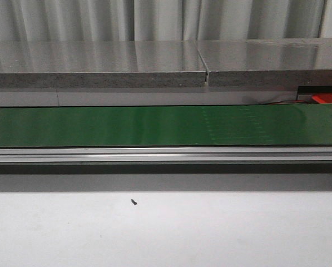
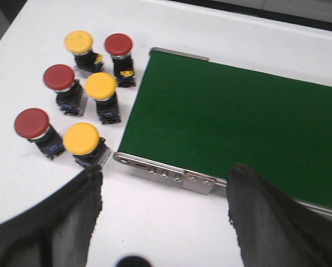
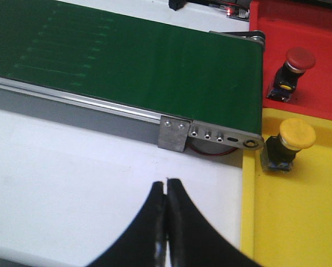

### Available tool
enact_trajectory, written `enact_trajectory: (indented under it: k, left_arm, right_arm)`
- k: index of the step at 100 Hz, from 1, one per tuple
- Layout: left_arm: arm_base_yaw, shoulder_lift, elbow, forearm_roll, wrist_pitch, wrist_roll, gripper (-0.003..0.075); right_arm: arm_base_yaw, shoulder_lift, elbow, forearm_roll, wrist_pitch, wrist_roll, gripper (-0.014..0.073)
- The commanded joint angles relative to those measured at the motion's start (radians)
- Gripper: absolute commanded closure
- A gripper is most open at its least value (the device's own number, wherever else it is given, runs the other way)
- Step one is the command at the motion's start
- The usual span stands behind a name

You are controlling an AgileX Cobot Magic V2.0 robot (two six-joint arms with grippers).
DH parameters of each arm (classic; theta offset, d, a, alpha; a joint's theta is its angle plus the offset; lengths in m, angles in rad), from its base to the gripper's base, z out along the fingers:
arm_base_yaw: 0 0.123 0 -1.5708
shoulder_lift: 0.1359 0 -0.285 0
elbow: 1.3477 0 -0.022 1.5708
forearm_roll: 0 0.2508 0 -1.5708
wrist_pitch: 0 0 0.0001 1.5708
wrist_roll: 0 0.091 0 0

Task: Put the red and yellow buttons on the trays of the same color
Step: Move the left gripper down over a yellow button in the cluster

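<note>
Left wrist view shows the left gripper (image 2: 164,192), jaws wide and empty, above the white table, nearest the yellow-capped push button (image 2: 81,139) just beyond its finger, while the right gripper (image 3: 167,192) is closed, empty.

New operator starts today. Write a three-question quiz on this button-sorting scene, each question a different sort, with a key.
1. True or false: the right gripper is open.
2. How many buttons wait beside the conveyor belt in the left wrist view?
3. The yellow button by the belt's other end lies in: A) red tray B) yellow tray C) on the belt.

Key: 1 false; 2 six, three red and three yellow; 3 B.
</note>
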Motion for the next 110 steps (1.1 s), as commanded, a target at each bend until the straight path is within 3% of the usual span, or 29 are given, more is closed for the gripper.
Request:
enact_trajectory:
  k: [1,19,38,85,110]
  left_arm:
    - [0.071,0.042,-0.055,-0.033,-0.045,-0.011,0.0246]
    - [0.204,0.194,-0.147,-0.072,0.06,-0.011,0.0267]
    - [0.273,0.373,-0.278,-0.075,0.194,-0.011,0.0267]
    - [0.281,0.732,-0.516,-0.083,0.375,-0.011,0.0267]
    - [0.281,0.804,-0.544,-0.135,0.354,-0.011,0.0267]
  right_arm:
    - [0.001,0.003,-0.026,0.003,-0.067,-0.002,0.0662]
    - [0.001,0.003,-0.026,0.003,-0.084,-0.002,0.0662]
    - [0.001,0.003,-0.026,0.003,-0.1,-0.002,0.0662]
    - [0.001,0.003,-0.026,0.003,-0.1,-0.002,0.0662]
    - [0.001,0.003,-0.026,0.003,-0.1,-0.002,0.0662]
